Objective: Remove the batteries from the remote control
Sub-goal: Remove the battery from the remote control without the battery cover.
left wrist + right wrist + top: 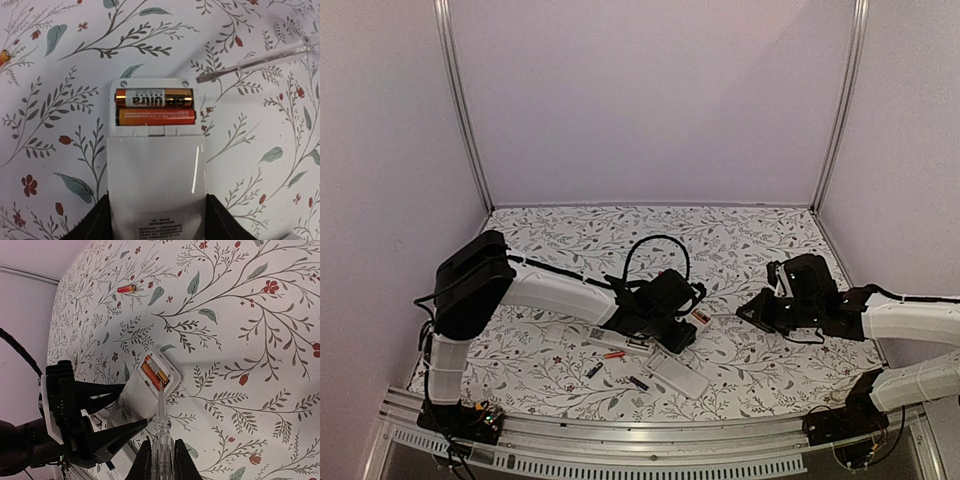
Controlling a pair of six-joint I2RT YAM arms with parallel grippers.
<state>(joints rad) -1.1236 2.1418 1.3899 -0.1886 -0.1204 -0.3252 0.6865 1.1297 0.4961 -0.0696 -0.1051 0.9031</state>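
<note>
left jaws: clamped on the white remote control point(155, 170), mid-bench point(260, 190) | batteries point(155, 107): two, gold and orange-red, side by side in the open compartment | right jaws: closed on clear stick tool point(161, 425), tip at compartment edge

White remote point(156, 180), gold and orange-red batteries point(155, 100), floral-print white table cover point(55, 165), clear tool point(250, 63)

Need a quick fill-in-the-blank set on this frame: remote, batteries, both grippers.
1. The remote, gripped by the left gripper, is ___ in colour.
2. Its open compartment holds ___ batteries.
3. The right gripper is ___ on the clear tool.
Missing words: white; two; shut.
</note>
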